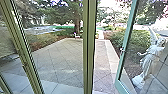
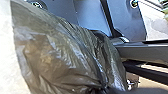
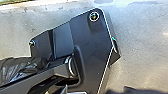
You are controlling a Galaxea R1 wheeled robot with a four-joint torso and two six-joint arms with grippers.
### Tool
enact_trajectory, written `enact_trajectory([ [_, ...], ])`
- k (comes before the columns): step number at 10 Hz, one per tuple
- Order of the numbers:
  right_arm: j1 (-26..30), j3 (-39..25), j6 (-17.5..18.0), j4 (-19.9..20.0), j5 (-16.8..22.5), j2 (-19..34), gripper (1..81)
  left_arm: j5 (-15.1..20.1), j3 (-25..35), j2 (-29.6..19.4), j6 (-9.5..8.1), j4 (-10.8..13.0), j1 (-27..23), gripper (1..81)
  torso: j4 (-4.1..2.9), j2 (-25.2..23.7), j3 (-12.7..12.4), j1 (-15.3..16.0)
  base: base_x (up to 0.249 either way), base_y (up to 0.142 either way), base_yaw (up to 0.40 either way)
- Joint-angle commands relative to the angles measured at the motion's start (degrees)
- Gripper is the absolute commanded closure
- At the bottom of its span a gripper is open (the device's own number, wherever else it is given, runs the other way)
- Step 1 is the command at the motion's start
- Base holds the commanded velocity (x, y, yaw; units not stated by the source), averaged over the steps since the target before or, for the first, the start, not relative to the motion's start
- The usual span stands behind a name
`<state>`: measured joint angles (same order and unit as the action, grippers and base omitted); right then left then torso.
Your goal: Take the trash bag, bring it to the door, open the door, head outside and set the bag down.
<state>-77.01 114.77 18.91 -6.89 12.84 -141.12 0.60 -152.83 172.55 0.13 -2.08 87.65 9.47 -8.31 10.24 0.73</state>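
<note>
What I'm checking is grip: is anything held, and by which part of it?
The bag, seemingly by its gathered neck; the hold itself can't be made out.

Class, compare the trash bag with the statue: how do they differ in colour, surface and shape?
The trash bag is dark, with brownish tones showing through its film, whereas the statue is whitish.
The trash bag has a shiny, crinkled plastic surface; the statue's looks solid and duller.
The trash bag bulges and bunches together at one spot, while the statue is an upright figure.
Both show folds.
</note>
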Motion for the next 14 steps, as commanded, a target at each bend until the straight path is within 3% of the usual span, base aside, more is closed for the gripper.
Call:
enact_trajectory([
  [1,-6.44,23.77,-15.12,5.14,-4.49,-18.66,1.0,3.27,0.08,0.35,0.31,0.41,-2.70,81.1,0.00,0.00,0.00,0.00,0.000,0.000,0.000],
  [5,-7.42,30.05,-15.04,5.57,-4.40,-25.63,1.0,1.77,0.08,0.44,0.31,0.33,-2.79,81.1,0.00,0.00,-0.02,0.00,0.000,0.000,0.000],
  [9,-8.56,30.94,-15.47,4.27,-5.09,-28.89,1.0,0.63,-1.68,1.05,0.22,0.24,-2.79,81.1,0.00,-0.02,-0.05,0.00,0.000,0.000,0.000],
  [11,-9.97,31.80,-15.92,2.49,-12.63,-30.30,1.0,-0.07,-1.86,1.05,0.22,0.24,-3.05,81.1,0.00,-0.02,-0.05,-0.02,0.000,0.000,0.000],
  [14,-10.33,35.50,-15.92,2.67,-13.28,-32.41,1.0,0.11,-1.86,1.66,0.31,0.67,-3.67,81.1,0.00,-0.02,-0.07,-0.02,0.000,0.000,0.000],
])
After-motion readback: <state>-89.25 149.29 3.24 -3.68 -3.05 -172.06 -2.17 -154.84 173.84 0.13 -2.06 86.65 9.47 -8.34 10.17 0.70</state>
